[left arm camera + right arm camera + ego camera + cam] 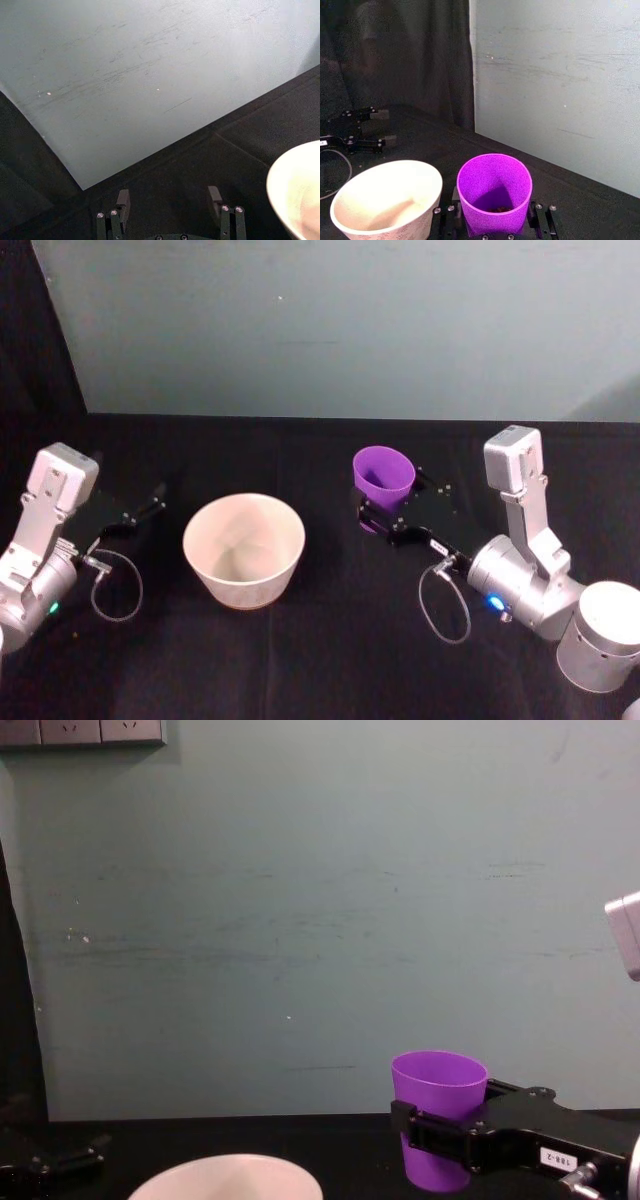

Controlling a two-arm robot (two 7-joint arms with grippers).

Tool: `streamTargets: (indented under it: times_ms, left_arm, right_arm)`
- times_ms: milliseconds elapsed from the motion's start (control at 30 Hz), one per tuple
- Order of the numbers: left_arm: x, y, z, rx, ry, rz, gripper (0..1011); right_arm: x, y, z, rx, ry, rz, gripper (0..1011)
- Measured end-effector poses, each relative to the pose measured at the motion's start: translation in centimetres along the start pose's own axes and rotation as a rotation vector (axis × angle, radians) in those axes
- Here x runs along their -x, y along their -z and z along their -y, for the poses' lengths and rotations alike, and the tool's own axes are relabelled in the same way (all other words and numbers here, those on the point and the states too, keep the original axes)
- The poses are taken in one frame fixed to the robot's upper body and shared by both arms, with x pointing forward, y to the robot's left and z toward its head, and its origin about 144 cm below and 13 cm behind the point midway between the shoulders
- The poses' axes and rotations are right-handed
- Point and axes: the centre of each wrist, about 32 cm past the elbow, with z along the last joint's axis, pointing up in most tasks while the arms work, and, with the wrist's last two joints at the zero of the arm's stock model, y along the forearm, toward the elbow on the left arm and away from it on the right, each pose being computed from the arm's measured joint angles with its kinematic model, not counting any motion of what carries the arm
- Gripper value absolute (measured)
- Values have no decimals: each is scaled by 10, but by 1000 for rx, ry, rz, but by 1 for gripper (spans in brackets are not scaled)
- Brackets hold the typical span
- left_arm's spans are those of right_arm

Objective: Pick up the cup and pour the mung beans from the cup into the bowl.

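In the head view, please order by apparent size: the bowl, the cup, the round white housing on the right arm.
1. bowl, clearly largest.
2. round white housing, though nearer the camera and cut by the edge.
3. cup, held by the right gripper.

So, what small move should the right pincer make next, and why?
Probably carry the cup, kept upright, toward the robot's left until it is above the bowl: the right pincer grips it beside the bowl, beans inside. Left pincer idles open.
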Motion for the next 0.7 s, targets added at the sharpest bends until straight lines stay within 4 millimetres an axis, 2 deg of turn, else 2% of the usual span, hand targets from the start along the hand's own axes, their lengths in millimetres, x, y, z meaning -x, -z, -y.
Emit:
streamTargets:
  times_ms: [700]
  left_arm:
    - [0,0,0,0,0,0,1011]
  right_arm:
    - [0,0,0,-1,0,1,718]
